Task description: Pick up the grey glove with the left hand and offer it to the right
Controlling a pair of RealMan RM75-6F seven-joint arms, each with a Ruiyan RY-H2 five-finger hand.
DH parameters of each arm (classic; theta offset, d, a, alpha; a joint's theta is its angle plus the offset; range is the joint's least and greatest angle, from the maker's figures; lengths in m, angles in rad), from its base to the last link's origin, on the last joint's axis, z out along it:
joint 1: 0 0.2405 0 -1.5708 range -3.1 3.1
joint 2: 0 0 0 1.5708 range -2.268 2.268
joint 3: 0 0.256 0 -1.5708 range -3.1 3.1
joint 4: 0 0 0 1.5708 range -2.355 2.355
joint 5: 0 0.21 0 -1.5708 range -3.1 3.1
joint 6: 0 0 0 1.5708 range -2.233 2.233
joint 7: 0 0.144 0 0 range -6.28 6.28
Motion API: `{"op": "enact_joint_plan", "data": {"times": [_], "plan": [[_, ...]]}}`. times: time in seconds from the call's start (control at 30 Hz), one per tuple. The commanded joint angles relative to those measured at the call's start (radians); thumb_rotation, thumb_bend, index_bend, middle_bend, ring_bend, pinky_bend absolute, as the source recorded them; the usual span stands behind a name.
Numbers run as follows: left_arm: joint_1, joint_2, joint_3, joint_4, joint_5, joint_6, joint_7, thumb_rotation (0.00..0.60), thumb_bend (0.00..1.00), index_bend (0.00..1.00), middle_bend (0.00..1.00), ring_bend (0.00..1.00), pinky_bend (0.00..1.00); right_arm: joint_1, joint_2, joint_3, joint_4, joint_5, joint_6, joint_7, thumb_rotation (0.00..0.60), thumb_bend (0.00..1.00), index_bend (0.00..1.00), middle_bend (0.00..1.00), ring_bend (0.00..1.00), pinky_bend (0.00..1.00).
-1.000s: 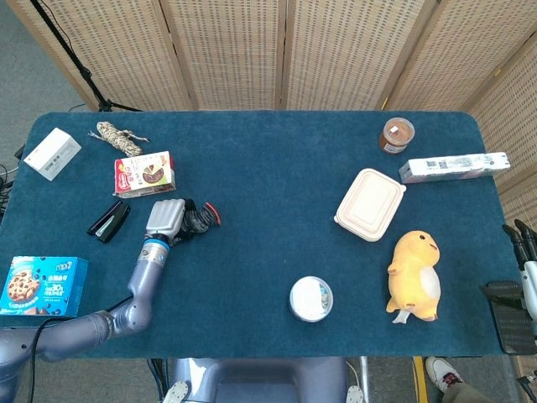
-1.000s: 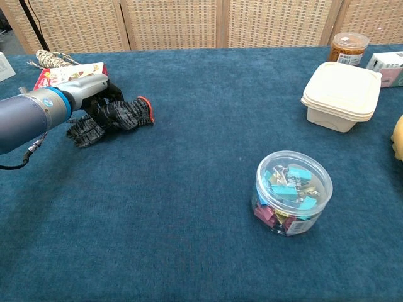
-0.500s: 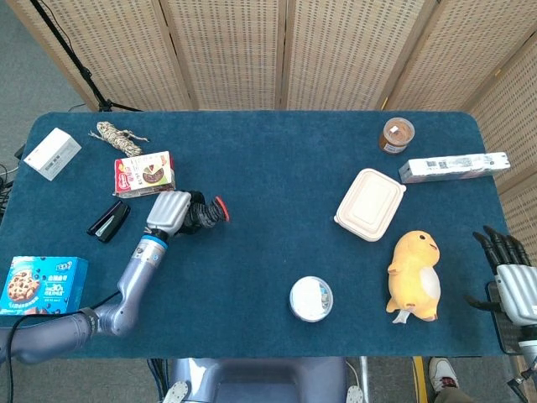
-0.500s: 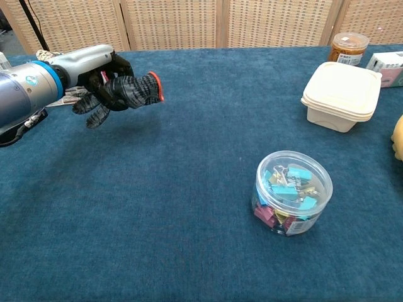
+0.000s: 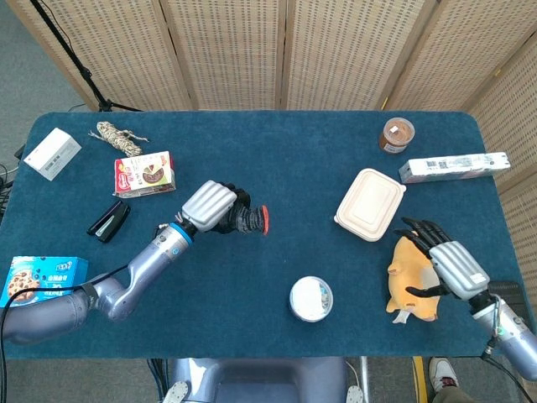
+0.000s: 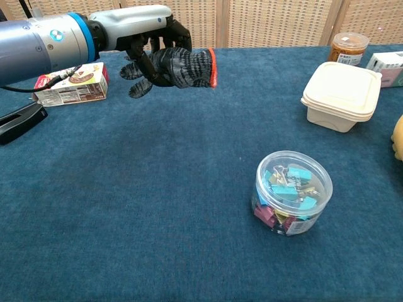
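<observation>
Left hand [image 5: 208, 204] clenched on grey glove [image 5: 244, 220], raised off table [image 5: 277, 159], red cuff pointing toward right hand [image 5: 445, 264]. Right hand spread, empty, well apart, above yellow toy [image 5: 411, 256].

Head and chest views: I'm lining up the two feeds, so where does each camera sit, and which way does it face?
Head view: high above the near table edge, looking steeply down on the whole table; shows the left hand holding the glove, and the right hand open over the yellow toy.
Chest view: low at the near edge, looking across the cloth toward the screens; shows only the left hand and arm.
Shared: left hand, glove, clip tub, lidded box.
</observation>
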Motion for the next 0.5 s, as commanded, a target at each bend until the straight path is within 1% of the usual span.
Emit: {"op": "enact_joint_plan", "data": {"times": [0.03, 0.23, 0.5], "plan": [[-0.038, 0.008, -0.021, -0.021, -0.026, -0.038, 0.000, 0.600, 0.28, 0.54, 0.49, 0.41, 0.51, 0.048, -0.020, 0.003, -0.018, -0.010, -0.039, 0.035, 0.600, 0.00, 0.12, 0.00, 0.00, 0.00], [-0.095, 0.002, -0.043, -0.055, -0.087, -0.073, 0.068, 0.600, 0.26, 0.54, 0.49, 0.41, 0.51, 0.090, -0.036, 0.013, -0.095, 0.011, -0.048, 0.084, 0.600, 0.00, 0.13, 0.01, 0.00, 0.00], [-0.124, 0.007, -0.055, -0.102, -0.186, -0.065, 0.144, 0.600, 0.26, 0.55, 0.49, 0.41, 0.51, 0.116, -0.072, -0.001, -0.118, 0.029, -0.074, 0.061, 0.600, 0.00, 0.15, 0.04, 0.00, 0.00]]}}
